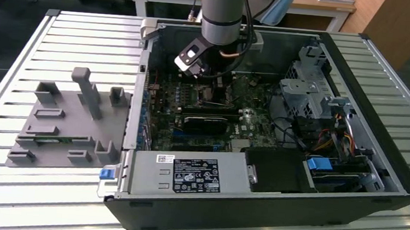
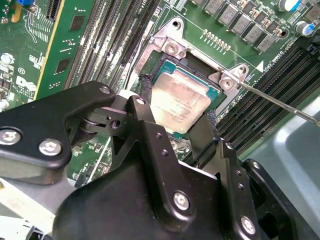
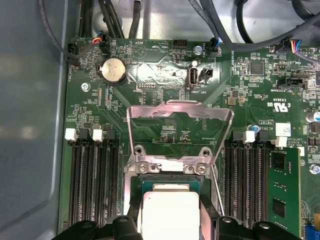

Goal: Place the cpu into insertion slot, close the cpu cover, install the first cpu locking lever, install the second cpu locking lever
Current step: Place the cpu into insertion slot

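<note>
Illegible print on white label (image 1: 194,175)

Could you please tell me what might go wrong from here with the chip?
The gripper holds the cpu at the insertion slot; released tilted or offset, it could seat badly. The cpu cover stands raised just beyond the gripper, and the thin lever runs beside the slot; either might be snagged.

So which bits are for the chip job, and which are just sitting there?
For the job: cpu, insertion slot beneath it, cpu cover tipped open, thin locking lever, gripper around the cpu.
Just there: coin battery, memory slots, black card, white-labelled grey box, grey tray.
</note>
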Motion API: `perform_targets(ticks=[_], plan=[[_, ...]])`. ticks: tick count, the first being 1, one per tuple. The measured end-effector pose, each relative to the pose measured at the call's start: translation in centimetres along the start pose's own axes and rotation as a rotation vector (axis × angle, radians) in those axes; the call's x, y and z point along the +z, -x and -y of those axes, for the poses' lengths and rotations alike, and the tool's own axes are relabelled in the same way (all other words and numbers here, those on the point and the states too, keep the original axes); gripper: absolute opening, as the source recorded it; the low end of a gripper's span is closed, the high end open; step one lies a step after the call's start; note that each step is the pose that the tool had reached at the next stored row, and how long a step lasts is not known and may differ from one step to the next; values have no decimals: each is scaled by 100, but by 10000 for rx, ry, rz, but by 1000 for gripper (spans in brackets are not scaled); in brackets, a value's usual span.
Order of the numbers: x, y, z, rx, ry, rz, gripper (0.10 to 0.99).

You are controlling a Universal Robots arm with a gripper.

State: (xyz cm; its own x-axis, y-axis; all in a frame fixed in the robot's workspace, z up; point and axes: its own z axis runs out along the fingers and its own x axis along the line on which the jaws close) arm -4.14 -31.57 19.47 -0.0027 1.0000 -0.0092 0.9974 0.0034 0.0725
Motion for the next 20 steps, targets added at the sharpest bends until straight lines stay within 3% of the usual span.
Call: perform_targets(ticks=[20], plan=[[34,1,2,44,3,-1,553]])
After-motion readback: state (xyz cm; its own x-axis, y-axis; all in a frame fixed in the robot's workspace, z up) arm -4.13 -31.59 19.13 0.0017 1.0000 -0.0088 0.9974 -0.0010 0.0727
